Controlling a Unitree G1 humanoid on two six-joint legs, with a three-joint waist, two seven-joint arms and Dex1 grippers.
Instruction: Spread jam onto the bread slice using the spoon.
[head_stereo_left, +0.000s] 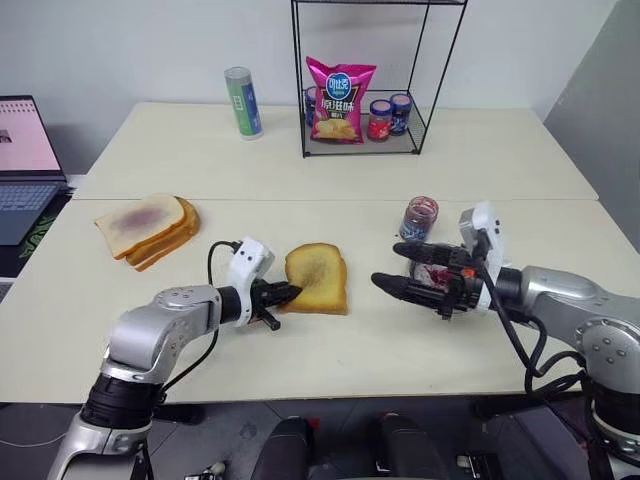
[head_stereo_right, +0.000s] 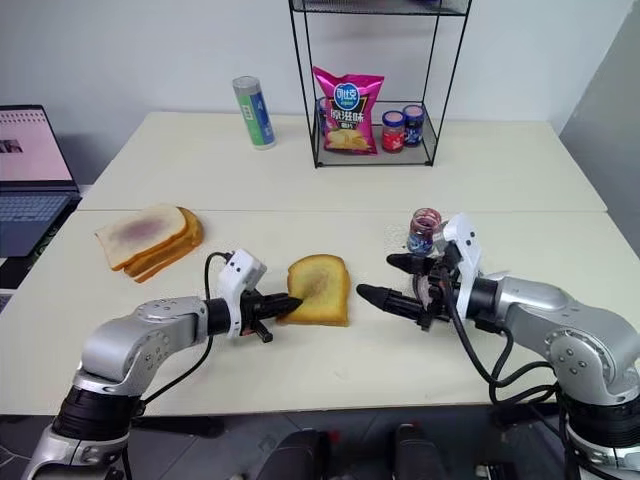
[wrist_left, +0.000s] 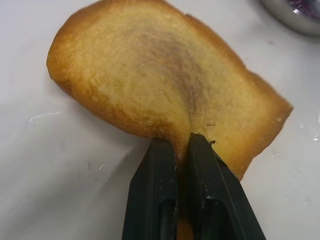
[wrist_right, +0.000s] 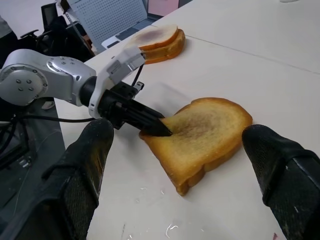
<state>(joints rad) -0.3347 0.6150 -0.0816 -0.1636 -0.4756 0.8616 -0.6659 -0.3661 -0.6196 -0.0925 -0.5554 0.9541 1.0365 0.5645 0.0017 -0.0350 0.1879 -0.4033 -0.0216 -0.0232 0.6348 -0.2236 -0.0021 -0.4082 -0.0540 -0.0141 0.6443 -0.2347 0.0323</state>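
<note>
Left pincer (head_stereo_left: 287, 294) pinches the bread slice (head_stereo_left: 318, 277) (its near-left edge).

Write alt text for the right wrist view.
The left gripper pinches the near edge of a golden toast slice lying on a white table. The right gripper's two black fingers stand wide apart in the foreground, with stacked bread slices behind.
</note>
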